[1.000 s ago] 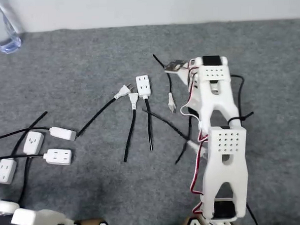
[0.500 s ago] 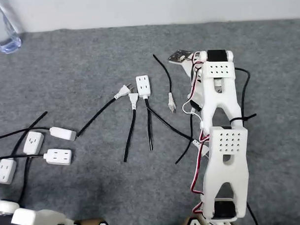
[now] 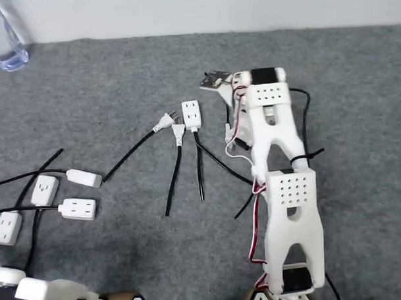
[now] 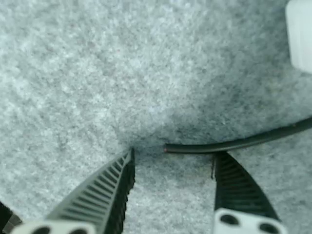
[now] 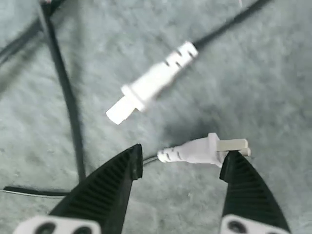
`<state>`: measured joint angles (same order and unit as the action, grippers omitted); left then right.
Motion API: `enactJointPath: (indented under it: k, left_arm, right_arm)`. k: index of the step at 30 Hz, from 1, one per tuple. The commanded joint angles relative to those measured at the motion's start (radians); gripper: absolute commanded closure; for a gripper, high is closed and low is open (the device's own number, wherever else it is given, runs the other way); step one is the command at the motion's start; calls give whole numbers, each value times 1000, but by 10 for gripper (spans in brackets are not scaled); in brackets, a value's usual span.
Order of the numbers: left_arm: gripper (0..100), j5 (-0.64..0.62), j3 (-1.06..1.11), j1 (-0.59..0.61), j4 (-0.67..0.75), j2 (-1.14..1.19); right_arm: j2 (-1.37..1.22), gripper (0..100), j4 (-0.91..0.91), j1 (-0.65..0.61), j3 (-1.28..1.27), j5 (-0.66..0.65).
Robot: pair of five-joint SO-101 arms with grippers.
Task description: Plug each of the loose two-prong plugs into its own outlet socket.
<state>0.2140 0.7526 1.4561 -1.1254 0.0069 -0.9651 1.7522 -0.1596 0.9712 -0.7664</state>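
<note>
A white two-prong plug [image 5: 197, 149] lies on the grey carpet between the open fingers of my right gripper [image 5: 184, 152], untouched by either finger. In the high view this plug [image 3: 229, 134] is hidden under the right arm [image 3: 269, 121]. A second white plug [image 5: 146, 87] lies just beyond it. Left of there sit two more plugs [image 3: 164, 121] [image 3: 179, 131] and a white outlet socket [image 3: 191, 115]. My left gripper [image 4: 173, 155] stands open low over the carpet, a black cable end [image 4: 168, 148] between its fingers.
Several white outlet sockets [image 3: 78, 208] with black cables lie at the left of the carpet. A clear bottle [image 3: 3, 40] stands at the far left corner. A white block [image 4: 300, 34] sits just past the left gripper. Black cables [image 3: 217, 161] cross beside the right arm.
The right arm first drifted slightly right, then swung left, so its gripper now stands over the plug hidden under the arm. The plugs, the sockets and the left arm have not moved.
</note>
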Motion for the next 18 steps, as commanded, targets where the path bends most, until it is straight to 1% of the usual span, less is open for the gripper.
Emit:
enactJointPath:
  k: [1,6,10,12,15,16,18]
  left_arm:
    - [746,-6,8,-29,32,8]
    - [746,-6,8,-29,32,8]
    - [746,-6,8,-29,32,6]
    - [746,-6,8,-29,32,6]
    - [746,-6,8,-29,32,6]
    - [746,-6,8,-29,32,6]
    - [746,-6,8,-29,32,6]
  right_arm:
    - [12,745,1,10,0,17]
    - [-68,745,-44,76,0,12]
    - [-104,752,-33,81,0,-63]
    - [-104,810,-41,84,2,-81]
    - [-108,980,-44,85,18,-107]
    - [-111,998,-41,87,29,-109]
    - [-111,961,-30,94,43,-109]
